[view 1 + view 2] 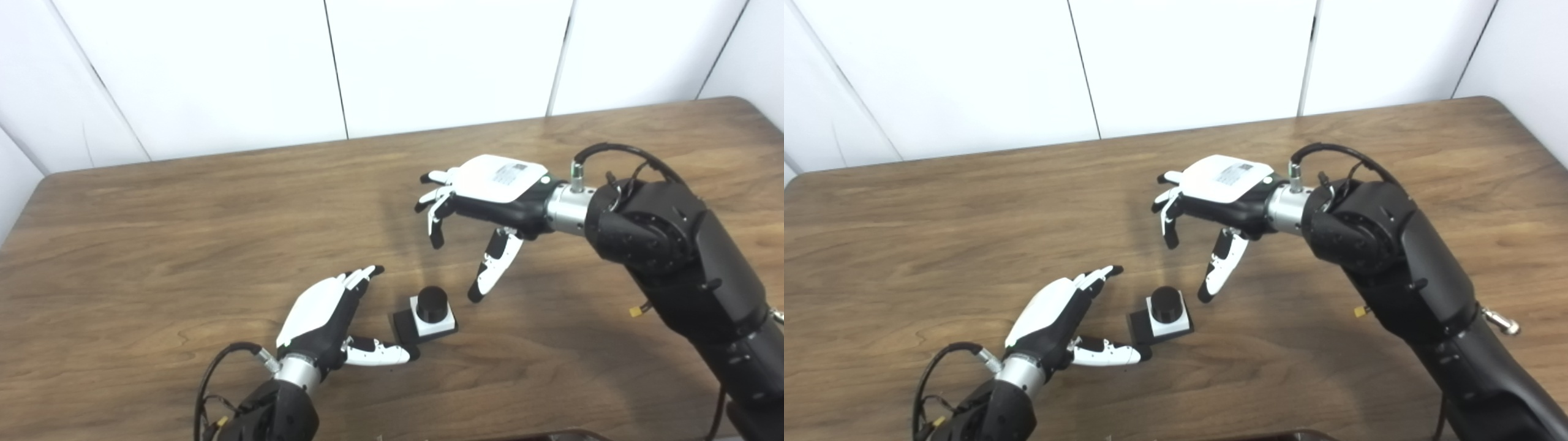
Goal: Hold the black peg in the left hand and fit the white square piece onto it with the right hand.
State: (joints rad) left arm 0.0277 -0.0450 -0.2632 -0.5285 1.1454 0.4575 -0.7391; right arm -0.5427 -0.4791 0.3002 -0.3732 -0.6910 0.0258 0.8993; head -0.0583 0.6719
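The black peg (432, 303) stood upright on its black square base on the wooden worktop (184, 245), near the front centre of the surface. The white square piece (436, 321) sat around the peg, resting on the base, with the round top of the peg rising through its middle. The base projected beyond the white piece on its left side.

The left robot hand (324, 315) lay low over the worktop just left of the assembly. It was released: the fingers (361, 277) pointed away from the robot and were spread apart, and the thumb (380, 353) extended to the right, its tip just beside the front left corner of the base. Contact between the thumb tip and the base could not be confirmed. The hand held nothing.

The right robot hand (1213, 196) hovered above the worktop, behind and to the right of the assembly, palm down. It was likewise released, with the fingers curled loosely downward and the thumb (1220, 266) hanging toward the worktop. The thumb tip was near the right side of the white square piece but apart from it. This hand also held nothing.
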